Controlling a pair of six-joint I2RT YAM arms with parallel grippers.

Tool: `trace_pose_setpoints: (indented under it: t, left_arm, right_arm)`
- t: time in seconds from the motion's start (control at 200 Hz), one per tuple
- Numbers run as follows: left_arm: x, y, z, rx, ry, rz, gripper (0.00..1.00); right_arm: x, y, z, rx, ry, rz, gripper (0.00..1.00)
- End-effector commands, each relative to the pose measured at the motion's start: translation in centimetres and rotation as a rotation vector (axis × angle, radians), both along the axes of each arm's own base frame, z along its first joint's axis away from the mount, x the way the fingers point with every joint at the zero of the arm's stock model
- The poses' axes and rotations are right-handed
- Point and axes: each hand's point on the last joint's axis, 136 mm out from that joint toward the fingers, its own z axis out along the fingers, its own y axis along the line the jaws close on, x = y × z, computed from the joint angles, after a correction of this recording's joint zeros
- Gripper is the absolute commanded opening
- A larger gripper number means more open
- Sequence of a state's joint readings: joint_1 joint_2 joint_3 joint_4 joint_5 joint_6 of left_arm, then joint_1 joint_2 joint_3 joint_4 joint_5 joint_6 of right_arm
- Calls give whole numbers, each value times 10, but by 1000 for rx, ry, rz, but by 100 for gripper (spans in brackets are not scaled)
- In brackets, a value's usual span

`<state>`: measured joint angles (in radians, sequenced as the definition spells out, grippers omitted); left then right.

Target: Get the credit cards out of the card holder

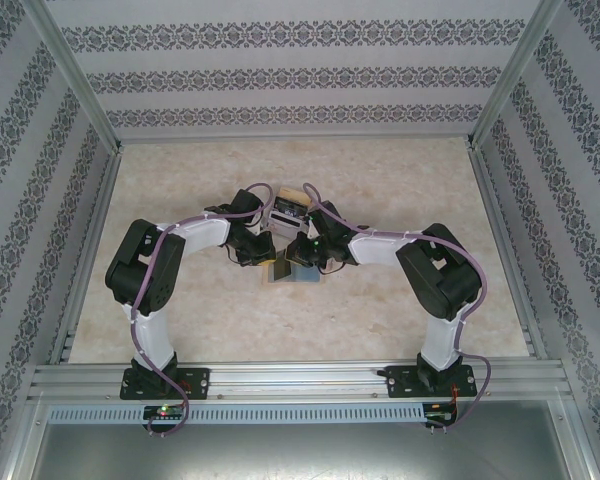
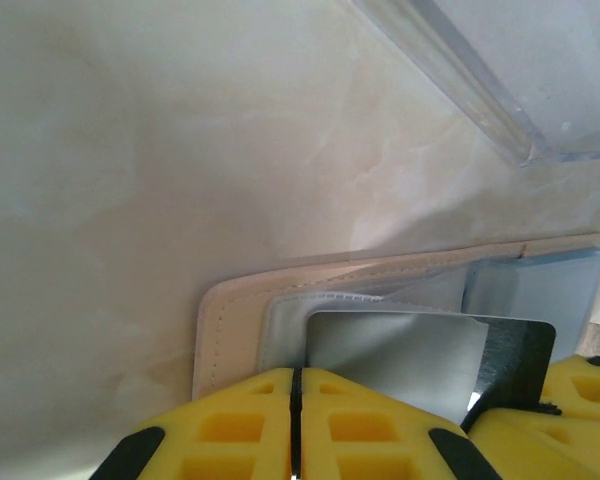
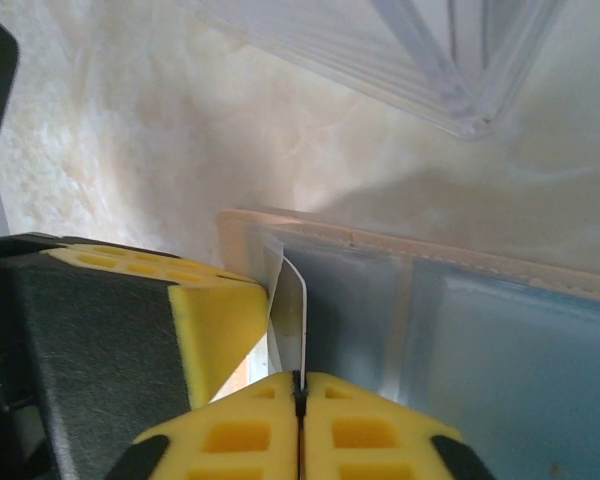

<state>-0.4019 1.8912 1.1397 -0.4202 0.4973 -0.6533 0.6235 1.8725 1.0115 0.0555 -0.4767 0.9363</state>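
Grey card point(image 2: 395, 345) partly out of beige card holder point(image 2: 230, 320), right gripper point(image 3: 298, 380) pinching it, left gripper point(image 2: 295, 373) clamped on holder edge. No more cards look tucked inside, nearly done.

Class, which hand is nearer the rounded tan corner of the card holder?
Left. The left hand is shut right beside that corner of the card holder. The right hand sits further along the holder, shut on the edge of a credit card.
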Motion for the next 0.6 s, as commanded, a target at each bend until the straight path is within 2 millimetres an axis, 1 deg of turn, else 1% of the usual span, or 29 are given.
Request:
trace_pose_setpoints:
  t: [0.0, 0.035, 0.22, 0.34, 0.445, 0.54, 0.595]
  left_arm:
    - [-16, 9, -18, 67, 50, -21, 11]
    - [-16, 10, -17, 70, 46, -23, 11]
    - [-13, 12, -11, 85, 32, -24, 13]
    - [-9, 4, -2, 36, 15, -27, 15]
    - [-2, -7, 16, -34, -29, -29, 18]
    - [6, -13, 40, -74, -83, -25, 24]
    - [10, -13, 55, -84, -116, -11, 29]
  right_arm:
    - [1, -3, 0, -3, -3, -9, 2]
    - [0, -7, -1, -15, -7, -14, 0]
    - [4, -34, 4, -93, -67, -51, 0]
    - [5, -49, 14, -117, -122, -55, 0]
    - [5, -57, 30, -126, -187, -35, 0]
    - [7, -61, 47, -109, -263, -16, 0]
    - [8, -64, 59, -91, -313, -1, 0]
